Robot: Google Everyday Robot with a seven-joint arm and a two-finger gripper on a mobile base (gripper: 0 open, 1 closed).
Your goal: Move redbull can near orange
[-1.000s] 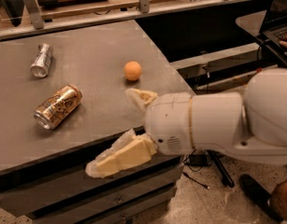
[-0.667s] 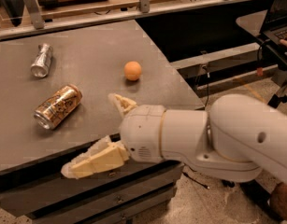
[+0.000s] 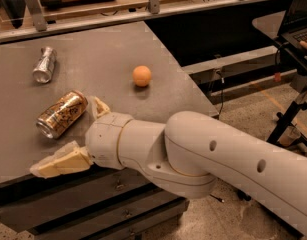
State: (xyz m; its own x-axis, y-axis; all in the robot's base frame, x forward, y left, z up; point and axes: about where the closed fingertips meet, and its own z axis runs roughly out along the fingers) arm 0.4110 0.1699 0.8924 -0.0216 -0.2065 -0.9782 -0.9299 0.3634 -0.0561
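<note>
- Fingers [image 3: 63,162] spread wide, holding nothing, low over the tabletop's [image 3: 108,44] near edge.
- Gold can [image 3: 61,114] just beyond them; a straight reach would likely knock it.
- Redbull can [image 3: 44,64] lies sideways toward the far edge, may roll when gripped.
- Orange [image 3: 141,76] near the right edge.

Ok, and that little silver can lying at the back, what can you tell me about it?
The redbull can is slim, silver and shiny, like metal, with faint darker markings. It lies on its side at the far left of the grey table, its round end facing the front. Only the table touches it. The gripper is open near the front edge, well away from it.
</note>
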